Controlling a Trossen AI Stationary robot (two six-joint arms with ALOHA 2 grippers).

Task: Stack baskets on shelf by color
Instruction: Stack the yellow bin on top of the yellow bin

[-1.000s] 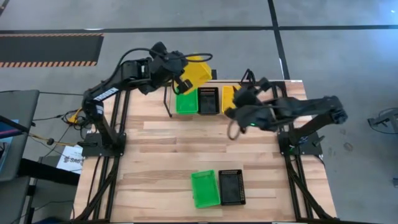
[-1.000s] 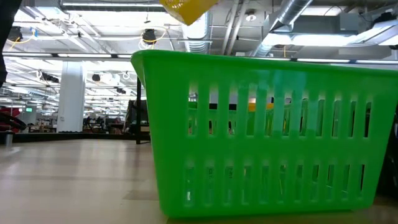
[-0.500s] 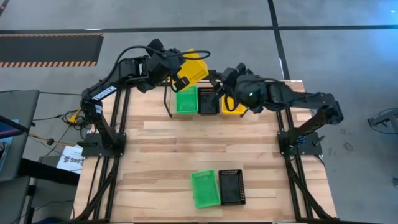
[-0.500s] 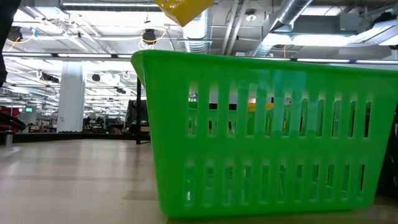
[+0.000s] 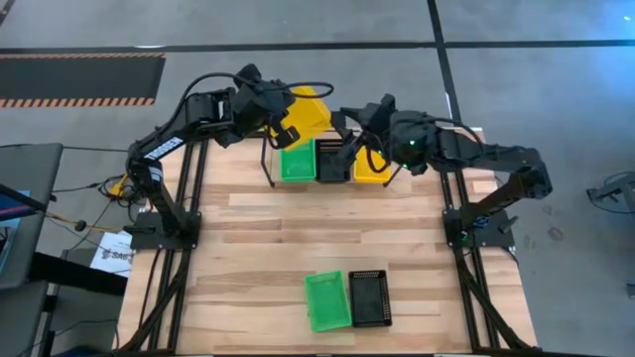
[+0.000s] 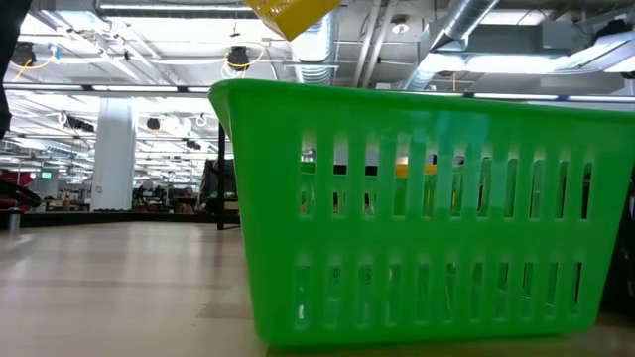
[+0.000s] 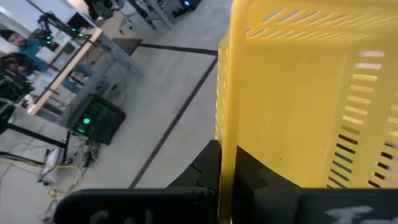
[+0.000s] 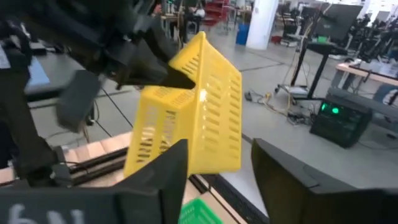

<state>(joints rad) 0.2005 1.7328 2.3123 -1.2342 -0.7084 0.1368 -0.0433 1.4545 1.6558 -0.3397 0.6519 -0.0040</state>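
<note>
Left pincer: left gripper, upper centre of the high view, was clamped on the rim of a yellow basket and held it tilted in the air above the far end of the table.
Right pincer: right gripper reached in from the right with its fingers spread wide and nothing between them; in its own wrist view the lifted yellow basket hung just ahead of the gap.
Shelf: the shelf sat at the upper middle of the high view with three stacks side by side, green basket on the left, black basket in the middle, another yellow on the right, partly under the right arm.
Waiting pair: a loose green basket and a loose black one lay side by side, lower centre of the table; that green one filled the low view.
Step, my guess: a hand-over, left to right, so the yellow could go to the right-hand stack.
Handling: it looked light, since a grip on one edge carried it. Thin slotted plastic probably flexes and may slip.
Where to grip: I'd take the long rim opposite the left gripper, one finger inside the wall and one outside, clear of the slots.
Risk: letting go early could have dropped it onto the stacks.
</note>
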